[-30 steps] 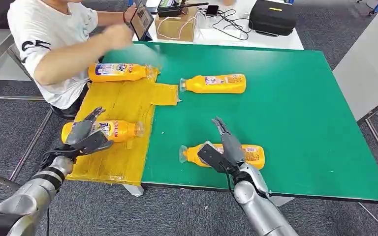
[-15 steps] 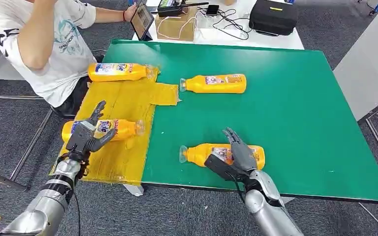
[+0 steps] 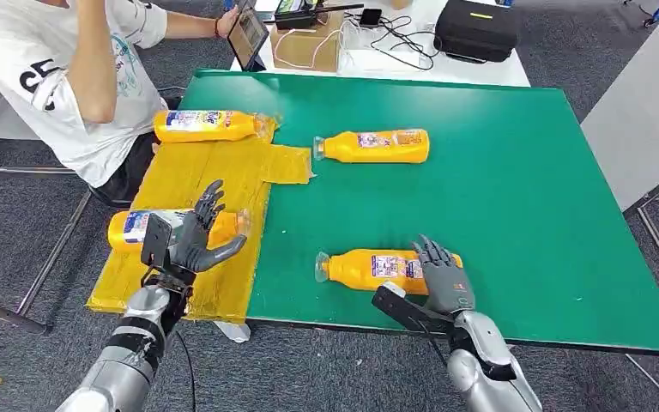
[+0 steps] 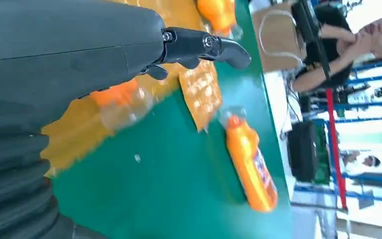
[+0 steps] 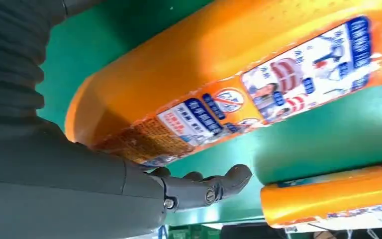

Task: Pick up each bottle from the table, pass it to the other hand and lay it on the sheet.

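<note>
My right robot hand (image 3: 443, 279) sits at the base end of the near orange plastic bottle with the printed label (image 3: 386, 269), which lies on its side on the green counter (image 3: 515, 197). The fingers are spread over the bottle's end and nothing is gripped yet; the right wrist view shows the thumb (image 5: 204, 189) apart from the bottle's side. To do this pick well, I judge I should bring the palm down over the labelled belly, not the rounded base, then wrap fingers and thumb on opposite sides so it cannot roll away.

The bottle's long axis runs across the counter, roughly parallel to its near edge, with the clear cap pointing toward the yellow sheet (image 3: 214, 180) and the base toward my right hand.

My left robot hand (image 3: 190, 239) hovers with fingers apart and holds nothing, above the sheet and close over a bottle (image 3: 142, 227) already lying there. I would lift it toward the middle, palm ready for the handover.
</note>
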Controlling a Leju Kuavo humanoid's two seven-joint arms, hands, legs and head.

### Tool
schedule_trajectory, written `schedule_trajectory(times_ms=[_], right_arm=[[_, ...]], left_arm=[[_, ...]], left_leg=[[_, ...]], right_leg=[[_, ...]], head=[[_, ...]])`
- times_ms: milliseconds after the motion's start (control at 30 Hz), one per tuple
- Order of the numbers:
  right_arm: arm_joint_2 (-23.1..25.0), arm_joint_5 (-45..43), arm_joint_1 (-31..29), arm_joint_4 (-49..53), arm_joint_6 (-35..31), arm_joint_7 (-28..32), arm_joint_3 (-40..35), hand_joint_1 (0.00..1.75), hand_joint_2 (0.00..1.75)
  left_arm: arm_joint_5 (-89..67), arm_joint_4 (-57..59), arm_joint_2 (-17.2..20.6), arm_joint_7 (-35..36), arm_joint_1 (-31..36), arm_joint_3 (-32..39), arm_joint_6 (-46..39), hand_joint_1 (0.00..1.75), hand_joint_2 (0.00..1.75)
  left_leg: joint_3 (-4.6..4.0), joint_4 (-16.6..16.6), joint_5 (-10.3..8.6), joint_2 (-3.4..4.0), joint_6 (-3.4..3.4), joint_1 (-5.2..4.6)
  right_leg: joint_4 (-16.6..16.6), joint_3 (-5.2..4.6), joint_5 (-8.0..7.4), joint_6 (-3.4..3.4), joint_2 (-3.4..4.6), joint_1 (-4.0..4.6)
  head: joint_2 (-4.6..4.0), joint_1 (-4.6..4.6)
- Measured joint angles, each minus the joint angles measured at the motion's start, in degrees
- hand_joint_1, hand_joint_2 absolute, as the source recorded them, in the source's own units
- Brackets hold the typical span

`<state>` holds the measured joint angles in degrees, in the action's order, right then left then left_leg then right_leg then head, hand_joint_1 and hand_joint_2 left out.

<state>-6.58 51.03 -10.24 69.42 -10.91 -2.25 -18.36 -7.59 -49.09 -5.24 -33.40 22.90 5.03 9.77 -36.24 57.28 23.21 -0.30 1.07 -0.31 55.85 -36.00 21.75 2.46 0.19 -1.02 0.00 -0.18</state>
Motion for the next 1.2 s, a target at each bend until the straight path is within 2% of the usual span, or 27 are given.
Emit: schedule_trajectory(times_ms=[267, 300, 333, 400, 433, 467, 500, 700, 1033, 1133, 1200], right_arm=[[-1.53, 3.41, -0.17, -0.04, 3.39, -2.58, 0.39, 0.03, 1.75], [-1.64, 3.39, -0.24, -0.24, 3.70, -2.75, 0.48, 0.58, 1.75], [-1.79, 3.39, -0.28, -0.50, 3.74, -2.82, 0.57, 1.29, 1.75], [-2.01, 3.39, -0.47, -0.85, 3.83, -2.84, 0.57, 1.29, 1.75], [-2.03, 3.39, -0.61, -1.16, 4.00, -2.84, 0.57, 1.52, 1.75], [-2.05, 3.41, -0.90, -1.68, 4.26, -2.88, 0.57, 1.66, 1.75], [-2.05, 3.39, -1.36, -2.08, 4.31, -2.88, 0.57, 1.71, 1.75], [-1.84, 3.04, -4.86, -7.05, 4.70, -2.14, 0.57, 1.75, 1.75], [0.11, -3.93, -10.22, -14.88, 6.08, 3.92, 0.77, 1.75, 1.75], [1.79, -7.64, -10.08, -15.34, 3.10, 6.94, 1.05, 1.75, 1.75], [4.47, -10.67, -9.39, -15.32, -1.19, 9.04, 1.53, 1.75, 1.75]], left_arm=[[3.72, -4.70, -1.93, 2.95, -2.73, -2.06, 3.35, 0.00, 1.75], [4.02, -5.14, -2.14, 3.17, -2.96, -2.40, 3.59, 0.00, 1.75], [4.04, -5.51, -2.32, 3.28, -3.14, -2.75, 3.61, 0.00, 1.75], [4.11, -6.16, -2.52, 3.41, -3.40, -3.23, 3.65, 0.00, 1.75], [4.24, -6.39, -2.54, 3.59, -3.49, -3.39, 3.76, 0.00, 1.75], [4.53, -6.50, -2.56, 3.72, -3.52, -3.54, 4.05, 0.00, 1.75], [4.66, -6.58, -2.56, 3.78, -3.58, -3.67, 4.13, 0.00, 1.75], [5.33, -6.93, -2.56, 5.31, -3.72, -4.96, 3.91, 0.00, 1.75], [5.14, -6.74, -2.28, 6.60, -3.40, -6.21, 0.07, 0.00, 1.75], [5.09, -6.47, -2.30, 6.65, -3.20, -6.29, -1.60, 0.00, 1.75], [5.09, -6.08, -2.36, 6.82, -2.89, -6.42, -3.73, 0.00, 1.75]], left_leg=[[0.02, 0.00, 0.00, -0.02, 0.01, 0.00], [0.02, 0.00, 0.00, -0.01, 0.01, 0.00], [0.01, 0.00, 0.00, 0.00, 0.01, -0.01], [0.01, 0.00, 0.01, 0.00, 0.01, -0.01], [0.01, 0.00, 0.01, 0.00, 0.01, -0.01], [0.01, 0.00, 0.01, 0.00, 0.01, -0.01], [0.02, 0.00, 0.00, 0.00, 0.01, 0.00], [0.17, -0.01, 0.00, 0.05, 0.00, 0.03], [0.72, -0.01, 0.08, 0.19, -0.05, 0.02], [0.72, -0.02, 0.07, 0.19, -0.07, 0.03], [0.69, -0.02, 0.04, 0.18, -0.09, 0.07]], right_leg=[[0.00, 0.03, 0.00, 0.01, 0.00, -0.01], [-0.01, 0.03, 0.00, 0.01, 0.00, -0.01], [-0.01, 0.03, 0.00, 0.01, 0.00, -0.01], [-0.01, 0.03, 0.00, 0.01, 0.00, -0.01], [-0.01, 0.03, 0.00, 0.01, 0.00, -0.01], [-0.01, 0.03, 0.00, 0.01, 0.00, -0.01], [-0.01, 0.03, 0.00, 0.01, 0.00, 0.00], [-0.01, 0.16, 0.00, 0.01, 0.01, 0.03], [-0.04, 0.57, -0.03, 0.00, 0.25, 0.04], [-0.03, 0.58, -0.04, -0.01, 0.26, 0.07], [-0.02, 0.52, -0.04, -0.02, 0.26, 0.12]], head=[[0.02, 0.02], [0.02, 0.02], [0.00, 0.02], [0.00, 0.02], [0.02, 0.02], [0.00, 0.02], [0.00, 0.00], [0.00, 0.02], [0.00, 0.02], [0.02, 0.02], [0.00, 0.00]])
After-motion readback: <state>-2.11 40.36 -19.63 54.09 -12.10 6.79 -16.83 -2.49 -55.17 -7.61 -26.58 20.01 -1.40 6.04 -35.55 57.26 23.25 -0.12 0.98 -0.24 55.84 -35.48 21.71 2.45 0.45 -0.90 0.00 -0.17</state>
